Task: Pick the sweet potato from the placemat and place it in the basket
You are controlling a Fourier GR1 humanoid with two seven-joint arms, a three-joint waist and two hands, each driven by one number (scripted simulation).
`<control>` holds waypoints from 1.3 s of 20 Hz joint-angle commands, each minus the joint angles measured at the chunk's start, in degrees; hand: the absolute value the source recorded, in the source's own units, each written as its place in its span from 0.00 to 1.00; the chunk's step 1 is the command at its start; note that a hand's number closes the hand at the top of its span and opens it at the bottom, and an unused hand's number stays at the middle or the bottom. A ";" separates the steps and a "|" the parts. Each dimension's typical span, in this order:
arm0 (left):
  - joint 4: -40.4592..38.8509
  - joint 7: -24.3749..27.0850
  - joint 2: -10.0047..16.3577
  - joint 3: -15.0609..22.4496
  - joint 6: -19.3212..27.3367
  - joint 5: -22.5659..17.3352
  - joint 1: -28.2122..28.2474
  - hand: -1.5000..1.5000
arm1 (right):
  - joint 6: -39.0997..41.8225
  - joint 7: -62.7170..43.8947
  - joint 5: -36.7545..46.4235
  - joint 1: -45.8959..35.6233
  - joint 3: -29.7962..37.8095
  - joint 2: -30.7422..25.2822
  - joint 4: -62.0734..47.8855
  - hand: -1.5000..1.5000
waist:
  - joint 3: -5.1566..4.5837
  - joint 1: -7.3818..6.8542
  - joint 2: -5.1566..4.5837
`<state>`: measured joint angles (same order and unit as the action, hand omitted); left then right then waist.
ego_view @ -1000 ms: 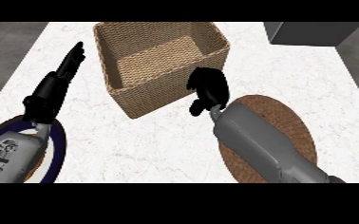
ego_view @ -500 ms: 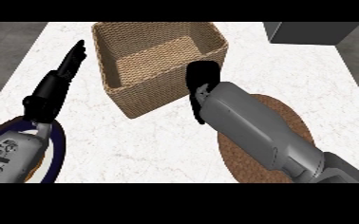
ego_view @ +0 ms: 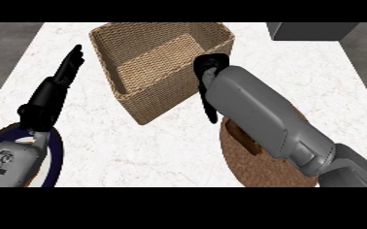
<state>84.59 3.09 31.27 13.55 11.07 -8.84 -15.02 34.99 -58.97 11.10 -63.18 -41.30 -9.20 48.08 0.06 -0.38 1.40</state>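
Marble counter (ego_view: 165,145); grey block (ego_view: 308,30), perhaps an appliance.

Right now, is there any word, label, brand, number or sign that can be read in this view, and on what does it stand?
None: no text can be read anywhere in the head view.
The basket, the placemat, the counter and the grey block at the far right show plain surfaces with no writing.

Single head cam, looking steeply down on the tabletop (ego_view: 172,145), fairly close. Frame spans basket (ego_view: 154,97) at top centre to placemat (ego_view: 247,167) at lower right. Not mirrored.
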 commanded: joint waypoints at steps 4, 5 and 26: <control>2.15 -0.44 0.98 -2.20 -1.37 -0.82 1.89 0.50 | 9.21 -7.64 -0.93 -5.19 1.42 0.80 -7.20 0.00 | -0.13 -0.68 -1.35; 1.00 -1.25 -0.03 -1.38 -0.41 0.88 -0.34 0.50 | 7.19 -4.54 1.02 -1.82 -0.64 0.57 -7.47 0.00 | -0.09 -0.13 -1.52; 3.28 -1.38 -2.68 -4.83 -2.82 2.95 4.09 0.50 | 8.01 -5.21 9.49 10.68 -0.01 -2.13 -1.16 0.00 | -0.07 0.52 -1.21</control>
<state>87.52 1.53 29.62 9.42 8.92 -6.33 -11.83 40.80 -56.92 19.14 -53.83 -42.80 -11.64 44.65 -0.01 0.24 0.25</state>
